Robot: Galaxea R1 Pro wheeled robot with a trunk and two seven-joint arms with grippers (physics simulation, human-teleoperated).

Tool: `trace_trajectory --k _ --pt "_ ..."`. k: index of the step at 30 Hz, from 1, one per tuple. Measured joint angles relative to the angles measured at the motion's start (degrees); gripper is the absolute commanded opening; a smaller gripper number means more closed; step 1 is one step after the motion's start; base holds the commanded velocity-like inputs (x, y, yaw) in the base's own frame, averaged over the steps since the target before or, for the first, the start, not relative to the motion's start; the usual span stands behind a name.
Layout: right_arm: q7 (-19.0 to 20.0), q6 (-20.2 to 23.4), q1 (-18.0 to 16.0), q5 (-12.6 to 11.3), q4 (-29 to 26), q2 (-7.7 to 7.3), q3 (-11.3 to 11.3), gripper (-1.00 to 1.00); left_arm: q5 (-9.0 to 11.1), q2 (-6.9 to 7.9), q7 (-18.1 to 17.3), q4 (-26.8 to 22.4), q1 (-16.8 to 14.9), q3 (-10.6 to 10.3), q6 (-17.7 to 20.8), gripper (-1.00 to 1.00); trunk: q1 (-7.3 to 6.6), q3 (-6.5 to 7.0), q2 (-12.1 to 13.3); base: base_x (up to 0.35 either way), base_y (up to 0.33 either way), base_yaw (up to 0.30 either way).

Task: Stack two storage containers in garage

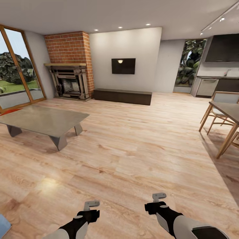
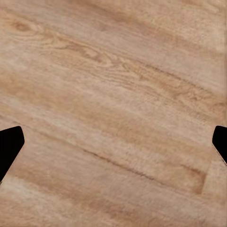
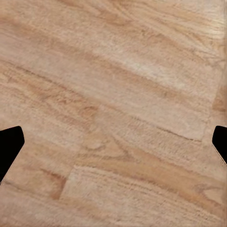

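Overhead, both empty grippers above bare wood-plank floor (image 1: pixel 132 156)

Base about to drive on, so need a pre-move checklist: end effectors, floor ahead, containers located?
1. Left end effector empty, open: ok.
2. Right end effector empty, open: ok.
3. Wood floor directly ahead free of obstacles: ok.
4. Coffee table off to the left, dining table to the right; margin: ok.
5. Storage containers located: cannot tell; red-orange edge behind the coffee table is unidentified.
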Motion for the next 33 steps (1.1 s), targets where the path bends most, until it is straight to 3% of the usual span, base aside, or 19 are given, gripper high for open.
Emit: trace_trajectory --k 21,33 --pt "0.0 0.0 0.0 0.0 0.0 0.00 0.0 1.00 0.0 0.00 0.0 0.0 0.0 0.0 0.0 1.00 0.00 0.00 0.0 0.345 0.000 -0.010" --pt "0.0 0.0 0.0 0.0 0.0 0.00 0.0 1.00 0.0 0.00 0.0 0.0 0.0 0.0 0.0 1.00 0.00 0.00 0.0 0.345 0.000 -0.157"
